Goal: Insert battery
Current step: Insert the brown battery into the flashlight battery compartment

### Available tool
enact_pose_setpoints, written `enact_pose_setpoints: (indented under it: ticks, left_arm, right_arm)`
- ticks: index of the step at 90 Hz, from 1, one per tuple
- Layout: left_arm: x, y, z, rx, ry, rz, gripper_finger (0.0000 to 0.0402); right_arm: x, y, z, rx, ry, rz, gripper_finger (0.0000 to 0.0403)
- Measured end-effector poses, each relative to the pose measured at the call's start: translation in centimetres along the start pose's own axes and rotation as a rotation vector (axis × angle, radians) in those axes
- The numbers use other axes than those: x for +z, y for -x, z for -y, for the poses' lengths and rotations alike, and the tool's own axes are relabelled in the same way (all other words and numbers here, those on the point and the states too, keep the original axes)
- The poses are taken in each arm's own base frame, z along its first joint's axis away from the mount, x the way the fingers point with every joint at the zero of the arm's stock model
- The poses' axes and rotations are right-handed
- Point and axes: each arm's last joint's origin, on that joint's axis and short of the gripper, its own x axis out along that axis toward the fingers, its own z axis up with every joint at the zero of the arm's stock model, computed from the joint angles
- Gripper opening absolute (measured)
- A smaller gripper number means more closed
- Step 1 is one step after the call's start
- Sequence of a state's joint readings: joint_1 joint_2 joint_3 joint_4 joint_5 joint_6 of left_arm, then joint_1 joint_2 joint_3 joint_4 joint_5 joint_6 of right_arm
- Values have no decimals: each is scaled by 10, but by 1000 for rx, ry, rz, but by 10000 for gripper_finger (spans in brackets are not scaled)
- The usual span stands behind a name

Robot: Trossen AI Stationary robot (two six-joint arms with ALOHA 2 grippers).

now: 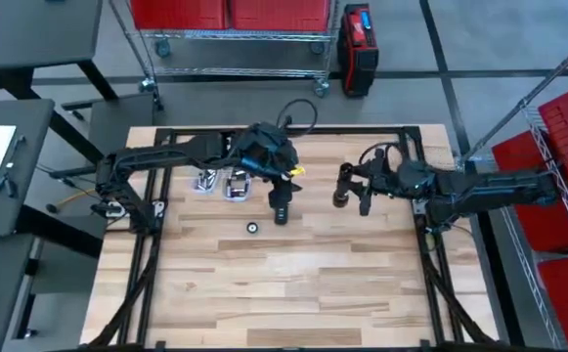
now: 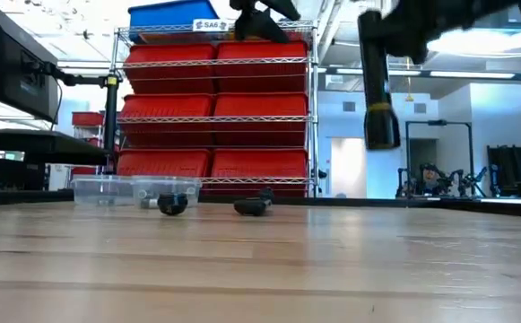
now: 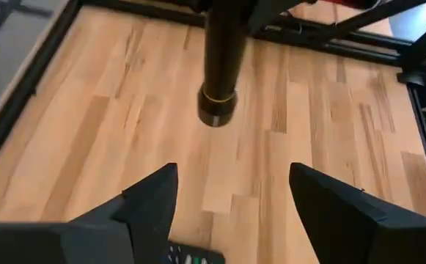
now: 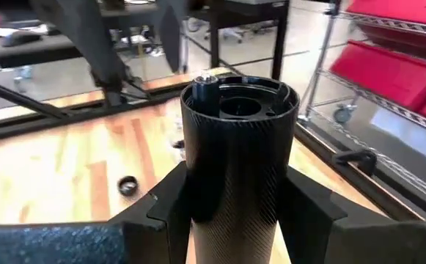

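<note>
My right gripper [image 4: 234, 192] is shut on a black flashlight [image 2: 381, 85], which hangs upright high above the table's middle. Its open end [image 4: 238, 103] faces up and its gold-ringed head [image 3: 216, 103] points down. My left gripper [image 3: 231, 176] is open and raised, a little to the left of the flashlight, and holds nothing. Near it in the high view, toward the near edge, a short dark battery piece [image 1: 281, 210] lies on the wood, also seen in the low view [image 2: 253, 206]. A small round black cap [image 1: 252, 228] lies to its left. My right gripper pinches the flashlight's barrel [image 4: 231, 183] between its two fingers, a little below the open end. The fingers come in level from the table's right and lie across the barrel. The flashlight hangs upright, lifted well clear of the table.
Two clear plastic containers [image 1: 220, 183] stand on the table behind the cap, toward the far left. A wire shelf with red bins [image 2: 215, 108] stands beyond the far edge. The near half of the wooden table [image 1: 284, 293] is bare.
</note>
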State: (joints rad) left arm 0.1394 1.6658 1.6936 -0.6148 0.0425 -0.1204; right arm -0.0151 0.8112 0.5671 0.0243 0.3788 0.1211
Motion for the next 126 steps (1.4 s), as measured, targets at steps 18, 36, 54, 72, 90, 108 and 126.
enact_pose_setpoints:
  ticks: [18,36,54,72,90,108,126]
  left_arm:
    - [-6,0,0,9,59,-62,239]
    - [-5,0,0,10,86,-55,239]
    - [-4,0,0,8,105,-44,240]
    - [-5,0,0,12,117,-44,240]
    - [-5,0,0,12,131,-44,240]
    - [-5,0,0,12,132,-45,240]
    - [-5,0,0,12,132,-45,240]
  right_arm:
    - [-31,-5,4,-74,-1,17,141]
    - [-64,-12,5,-96,-7,22,141]
    - [-79,-19,5,-124,17,25,141]
    - [-83,-24,4,-125,28,7,141]
    - [-85,-26,3,-126,36,-10,145]
    - [-85,-22,5,-118,39,-16,263]
    - [-75,-15,6,-111,13,46,290]
